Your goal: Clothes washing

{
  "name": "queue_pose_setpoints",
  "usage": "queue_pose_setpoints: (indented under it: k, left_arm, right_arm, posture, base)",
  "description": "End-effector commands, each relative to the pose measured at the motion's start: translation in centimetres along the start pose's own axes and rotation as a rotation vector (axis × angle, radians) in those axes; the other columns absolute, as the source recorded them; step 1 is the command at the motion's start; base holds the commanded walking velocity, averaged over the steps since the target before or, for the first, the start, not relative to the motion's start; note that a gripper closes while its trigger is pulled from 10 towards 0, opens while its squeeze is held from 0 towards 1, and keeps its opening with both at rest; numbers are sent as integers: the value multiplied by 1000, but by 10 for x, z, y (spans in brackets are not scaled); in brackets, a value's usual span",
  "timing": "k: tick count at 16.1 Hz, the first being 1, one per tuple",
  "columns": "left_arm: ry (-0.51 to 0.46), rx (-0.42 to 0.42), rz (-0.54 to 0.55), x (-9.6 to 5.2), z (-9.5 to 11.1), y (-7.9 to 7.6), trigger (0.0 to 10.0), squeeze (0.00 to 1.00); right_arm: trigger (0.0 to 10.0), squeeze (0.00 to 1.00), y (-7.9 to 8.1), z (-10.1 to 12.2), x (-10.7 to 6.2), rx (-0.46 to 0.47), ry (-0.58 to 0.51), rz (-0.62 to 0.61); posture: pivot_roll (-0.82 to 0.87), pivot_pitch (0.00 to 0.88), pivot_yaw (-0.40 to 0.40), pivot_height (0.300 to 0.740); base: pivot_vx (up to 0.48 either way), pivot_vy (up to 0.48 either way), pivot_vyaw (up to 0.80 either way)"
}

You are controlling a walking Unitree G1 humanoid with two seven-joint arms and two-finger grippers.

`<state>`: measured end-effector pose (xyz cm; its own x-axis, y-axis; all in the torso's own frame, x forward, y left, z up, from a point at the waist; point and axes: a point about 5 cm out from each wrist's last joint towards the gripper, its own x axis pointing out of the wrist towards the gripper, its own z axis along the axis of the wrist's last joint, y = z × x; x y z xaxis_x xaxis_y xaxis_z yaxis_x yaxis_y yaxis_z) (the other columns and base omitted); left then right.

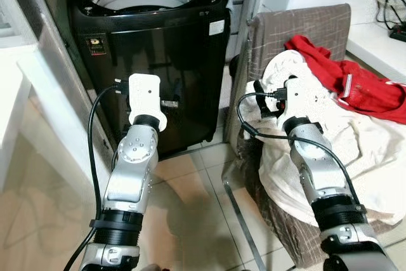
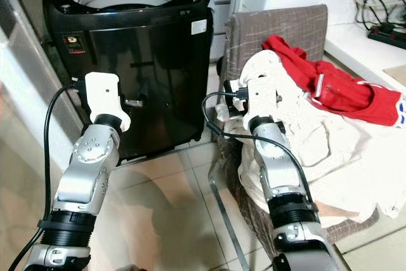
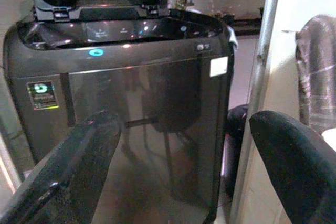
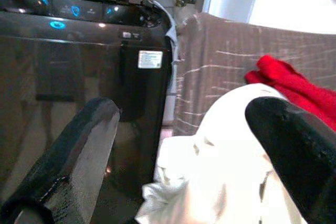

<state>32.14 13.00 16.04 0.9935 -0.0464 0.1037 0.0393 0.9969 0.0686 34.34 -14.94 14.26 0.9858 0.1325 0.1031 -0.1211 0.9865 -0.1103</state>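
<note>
Right wrist view: right gripper (image 4: 178,145) spread wide over a crumpled white cloth (image 1: 368,144) beside a red one (image 1: 355,87) on the chair (image 1: 304,23). Left gripper (image 3: 184,161), also wide, faces the black washer (image 1: 158,61), lid up.

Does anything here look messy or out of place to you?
Mostly the laundry: a cream sheet and a red garment are heaped on the brown chair, the sheet spilling over its edge. The washing machine stands open.
</note>
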Motion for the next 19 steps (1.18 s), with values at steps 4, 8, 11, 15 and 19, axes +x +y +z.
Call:
queue_pose_setpoints:
  k: [4, 8, 11, 15, 19]
  left_arm:
    - [7, -11, -142, 28, 25, 4, 10000, 0]
    - [-138, -6, -166, 65, 114, 30, 10000, 0]
    - [-3, 19, -199, 45, 62, 26, 10000, 0]
    - [142, 2, -196, 13, -6, 19, 10000, 0]
    - [199, 38, -122, -3, -35, 28, 10000, 0]
  right_arm:
    - [10000, 1000, -1, 0, 1, 75, -7, -20]
    - [10000, 0, -3, 6, 8, 40, -12, -38]
    - [10000, 0, -5, 3, 7, 63, 12, -51]
    - [10000, 0, -20, -5, 2, 43, 32, -126]
    - [10000, 0, -23, -12, 1, -16, 70, -166]
  posture:
    - [-79, 0, -2, 740]
    - [-99, 0, 5, 740]
    - [-101, 0, 2, 736]
    - [-94, 0, -13, 702]
    - [-81, 0, -40, 674]
  base:
    - [0, 0, 0]
    - [0, 0, 0]
    - [0, 0, -144]
    - [0, 0, -441]
    - [0, 0, -469]
